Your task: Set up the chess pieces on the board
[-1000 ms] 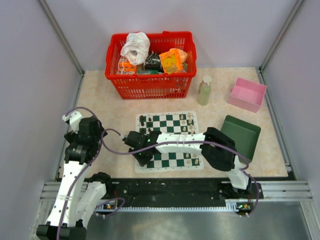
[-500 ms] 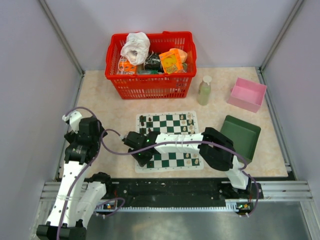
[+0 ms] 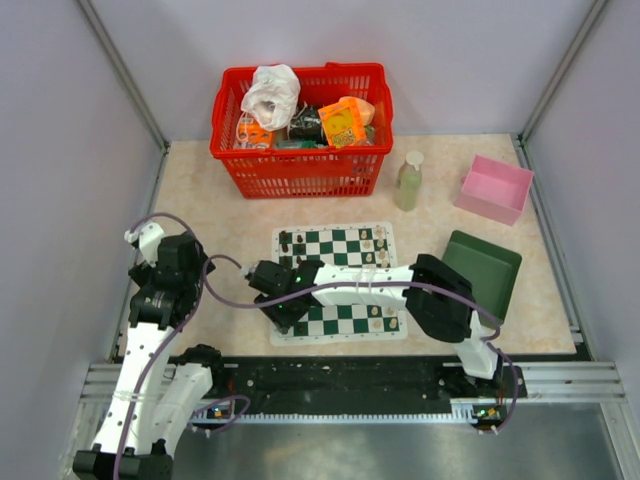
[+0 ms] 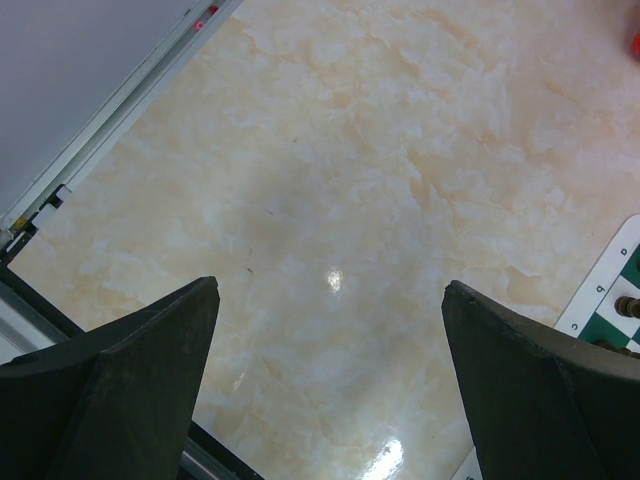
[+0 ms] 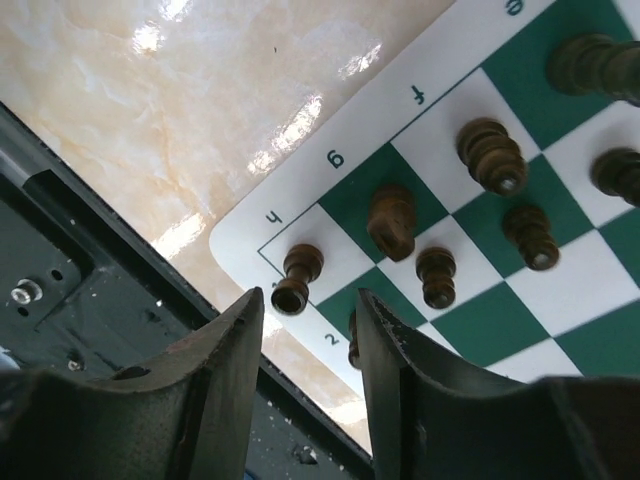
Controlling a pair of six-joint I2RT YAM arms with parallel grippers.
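The board is a green and white checked mat in the middle of the table. Dark brown pieces stand along its left side and cream pieces along its right. My right gripper reaches across to the board's near left corner. In the right wrist view it is open with nothing between the jaws. A dark rook stands on the corner square just beyond its tips. A knight and pawns stand further in. My left gripper is open and empty over bare table left of the board.
A red basket of clutter stands at the back. A pale green bottle, a pink box and a dark green box are to the right of the board. The table's metal rail runs close under the right gripper.
My right gripper has shifted slightly at the board's near left corner. The left arm has not moved.
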